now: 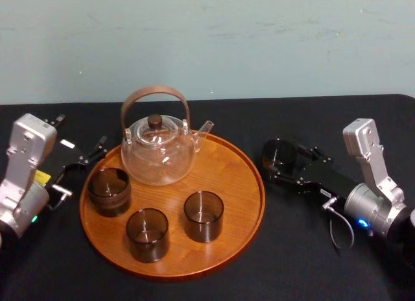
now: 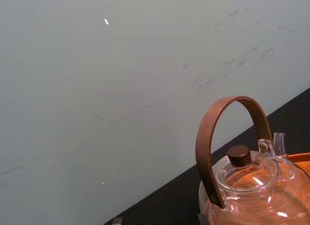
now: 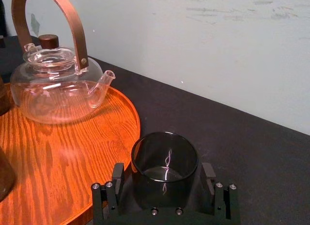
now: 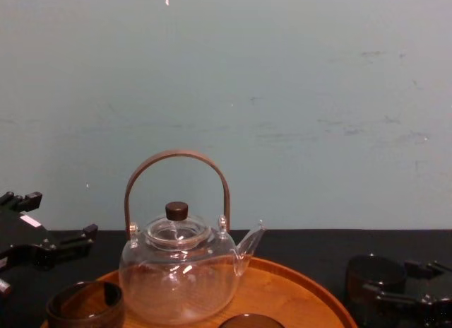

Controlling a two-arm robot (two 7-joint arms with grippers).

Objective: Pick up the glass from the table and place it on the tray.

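One glass (image 1: 279, 159) is off the tray (image 1: 258, 184): it stands on the table (image 1: 305, 268), right half, just beside the tray's right rim, not touching it. Right gripper (image 3: 163, 174) sits low on the table around it, jaws open, one either side of the glass wall. They are close in, with a thin gap on at least one side; nothing looks gripped yet.

Step in hand, judged: the grasp, jaws in place, squeeze not made.

Next move calls for closing evenly on the thin wall with gentle force. Then lift clear of the raised rim and carry toward the robot's left to a free patch of wood.

Free room is the tray's right part. The teapot (image 1: 159, 152) takes the far side, three other glasses (image 1: 148, 233) the left and near parts.

Left gripper (image 1: 79, 166) is parked above the table by the tray's left rim, jaws apart, empty.
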